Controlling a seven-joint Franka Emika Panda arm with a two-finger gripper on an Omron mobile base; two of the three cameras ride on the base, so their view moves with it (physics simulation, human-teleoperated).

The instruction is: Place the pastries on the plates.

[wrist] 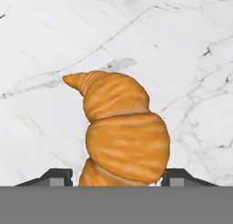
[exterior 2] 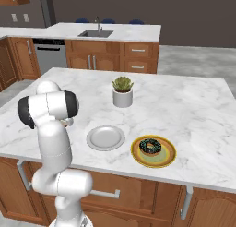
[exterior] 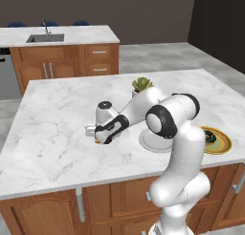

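Note:
The golden-orange croissant (wrist: 123, 132) lies on the marble counter, close up in the hand view, between my two finger tips. My gripper (wrist: 117, 178) is open and straddles it, one tip on each side of its wide end. In the left base view the gripper (exterior: 98, 137) sits low over the counter's left half, and a bit of the croissant (exterior: 97, 142) peeks out beneath it. The chocolate donut (exterior 2: 150, 146) with sprinkles rests on the yellow plate (exterior 2: 168, 158) near the front edge. The light grey plate (exterior 2: 105, 138) lies bare to its left.
A white pot with a green plant (exterior 2: 122, 98) stands behind the plates on the island. My own arm partly covers the grey plate (exterior: 153, 142) in the left base view. A back counter with a sink (exterior 2: 96, 33) lies beyond a floor gap.

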